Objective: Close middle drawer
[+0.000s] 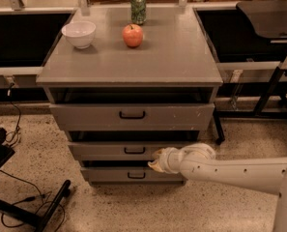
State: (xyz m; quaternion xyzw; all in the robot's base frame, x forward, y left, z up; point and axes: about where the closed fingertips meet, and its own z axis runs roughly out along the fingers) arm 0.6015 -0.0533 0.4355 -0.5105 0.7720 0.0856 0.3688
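The speckled stone floor [133, 207] is filling the foreground, glossy and pebbly, with thin black cables [22, 197] trailing across it at the lower left beside a black metal bar [51, 204]. A smooth, rounded white arm [235, 170] is reaching in from the right edge, dotted with small dark screws. Its tan-tipped end effector [155, 161] is sitting low against the front of the middle drawer [104, 151], just to the right of the small black handle [134, 150]; it is partly open and closing.

The middle drawer is a flat, matte grey box with a low plain front, standing slightly out of the grey desk [181, 57], and a dark gap is showing above it. Below it, the lowest drawer [109, 174] is looking a little narrower. Above it, the top drawer [85, 116] is showing a taller front flecked with white chips, and it too is standing open, jutting out under the desk top.

On that flat, dull grey top, a round white bowl [78, 34] is sitting at the left, a shiny red apple [133, 35] near the middle, and a green metal can [138, 7] upright behind the apple.
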